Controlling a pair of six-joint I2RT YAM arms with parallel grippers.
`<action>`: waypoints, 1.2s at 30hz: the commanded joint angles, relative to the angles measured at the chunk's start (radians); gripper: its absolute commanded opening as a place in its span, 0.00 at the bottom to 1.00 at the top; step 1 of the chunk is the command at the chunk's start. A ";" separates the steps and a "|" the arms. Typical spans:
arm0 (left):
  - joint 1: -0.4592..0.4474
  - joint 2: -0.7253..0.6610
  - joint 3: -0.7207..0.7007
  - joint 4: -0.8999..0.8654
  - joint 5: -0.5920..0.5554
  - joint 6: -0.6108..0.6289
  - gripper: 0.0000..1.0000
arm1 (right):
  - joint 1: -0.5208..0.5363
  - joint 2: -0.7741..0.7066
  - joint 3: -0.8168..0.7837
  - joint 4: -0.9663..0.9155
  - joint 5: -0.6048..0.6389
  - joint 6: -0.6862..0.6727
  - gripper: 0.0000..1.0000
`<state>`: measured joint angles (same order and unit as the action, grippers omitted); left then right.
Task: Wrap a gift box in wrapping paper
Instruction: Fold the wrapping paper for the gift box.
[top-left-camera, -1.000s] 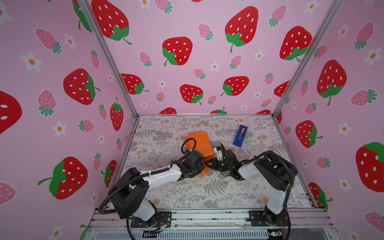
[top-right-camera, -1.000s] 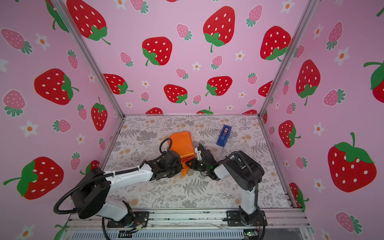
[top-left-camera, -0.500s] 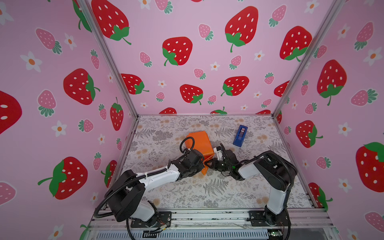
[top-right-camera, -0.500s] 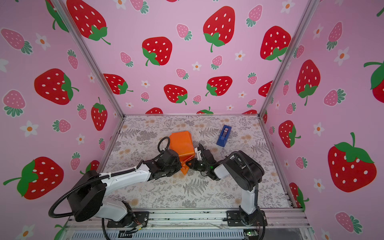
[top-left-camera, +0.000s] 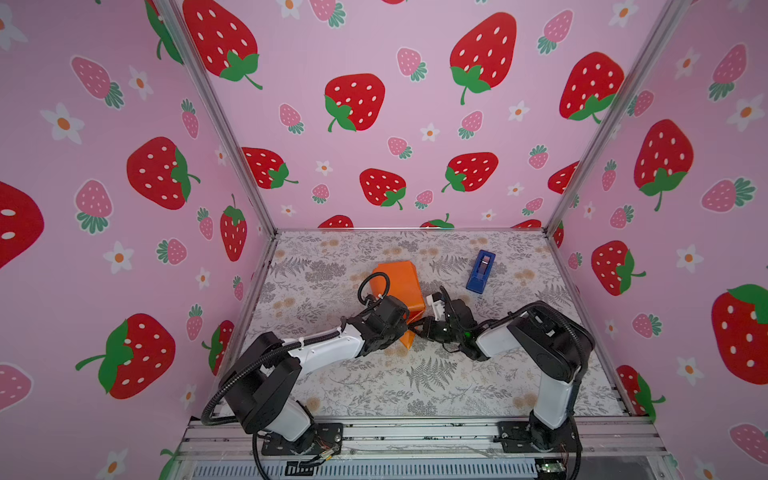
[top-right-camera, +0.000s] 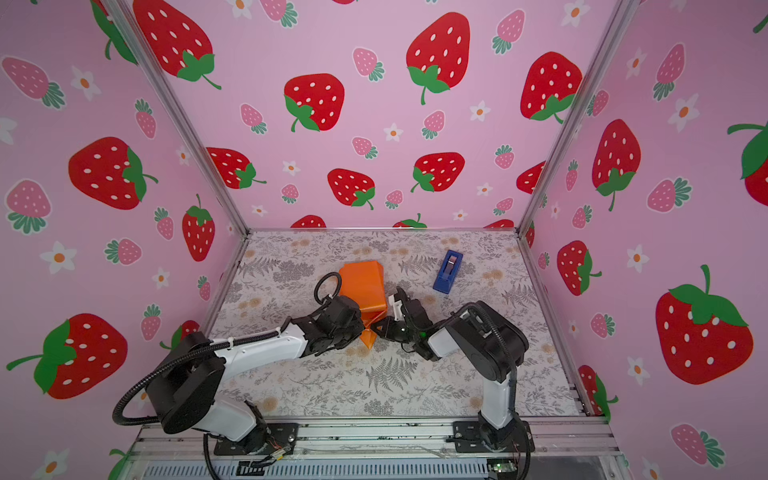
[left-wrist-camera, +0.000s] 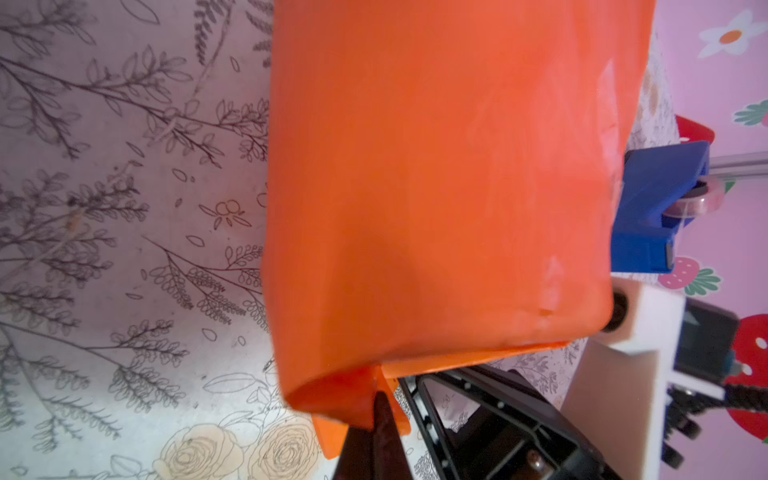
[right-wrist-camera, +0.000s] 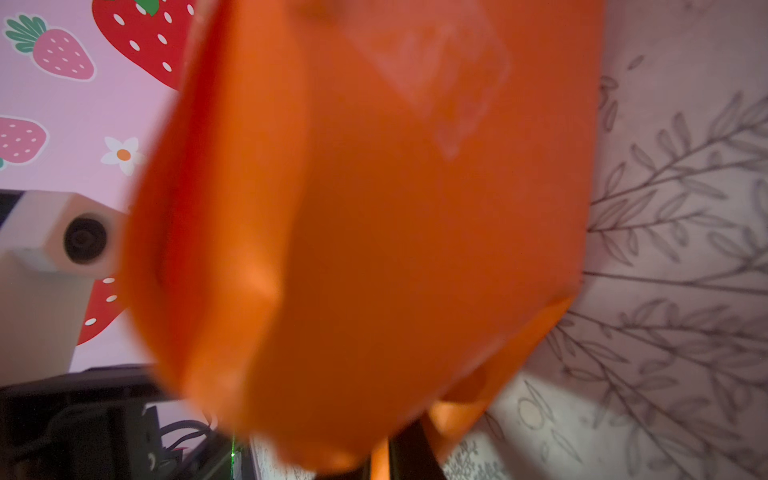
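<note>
Strawberry-print walls (top-left-camera: 415, 174) box in the grey floral worktop (top-left-camera: 332, 386). Near its centre I see the wrapping paper (top-left-camera: 399, 282), folded into an orange bundle. My left tool (top-left-camera: 408, 329) is pressed together on a flap at the paper's 6 o'clock end. My right tool (top-left-camera: 419, 326) touches that flap; I cannot tell its gap. A blue tape dispenser (top-left-camera: 481, 271) lies at 2 o'clock

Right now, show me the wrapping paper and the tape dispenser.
wrapping paper (top-left-camera: 399, 284), in a top view, on its top face.
tape dispenser (top-left-camera: 478, 279), in a top view, on its blue body.
</note>
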<state>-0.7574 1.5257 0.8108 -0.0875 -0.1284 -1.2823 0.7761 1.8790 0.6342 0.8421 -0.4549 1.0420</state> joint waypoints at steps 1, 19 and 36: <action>0.008 0.012 0.033 0.027 -0.063 -0.049 0.00 | 0.004 -0.040 -0.014 -0.004 -0.009 -0.033 0.17; 0.013 0.021 0.017 0.015 -0.100 -0.131 0.00 | 0.020 0.013 0.020 0.066 -0.097 -0.128 0.37; 0.015 -0.021 0.040 -0.036 -0.095 -0.080 0.18 | 0.029 0.046 0.054 0.062 -0.031 -0.143 0.00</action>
<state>-0.7444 1.5288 0.8108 -0.0795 -0.1951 -1.3869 0.7990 1.9194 0.6697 0.8978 -0.5125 0.9142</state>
